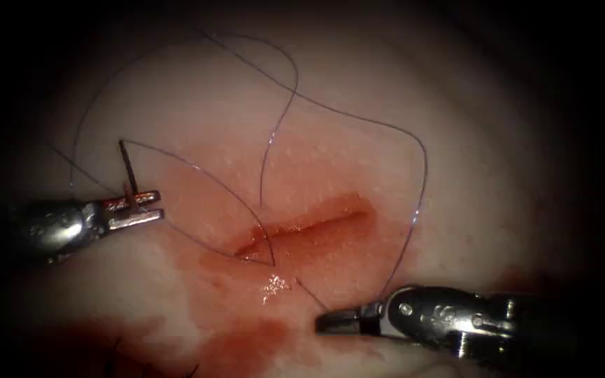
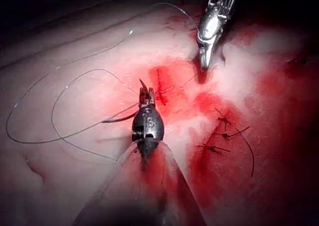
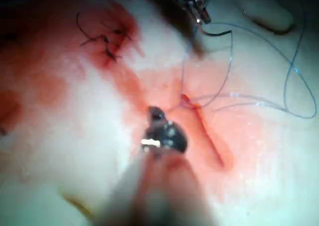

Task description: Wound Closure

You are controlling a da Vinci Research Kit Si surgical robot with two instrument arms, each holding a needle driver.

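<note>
The left end effector (image 1: 136,208) sits well to the left of the cut (image 1: 309,227), its jaws clamped on the needle (image 1: 129,168) near one end of the curve. The rest of the needle stands up from the jaws, clear of the tissue (image 1: 358,154) and not in it. In the left wrist view the same end effector (image 2: 146,97) holds the needle (image 2: 119,118), whose body lies out to the side of the jaws.

Thread (image 1: 197,168) runs from the needle's upper end down to the left end of the cut, where it enters the tissue. A long loop of it arcs over the tissue beyond the cut and comes down on the cut's right side.

The right end effector (image 1: 334,320) lies just below the cut, its jaws together on a short strand of thread that leads up to the tissue just below the cut. Red fluid (image 1: 260,343) stains the tissue around and below the cut. Knotted stitches (image 2: 219,134) with cut ends sit beside the cut in the left wrist view.
</note>
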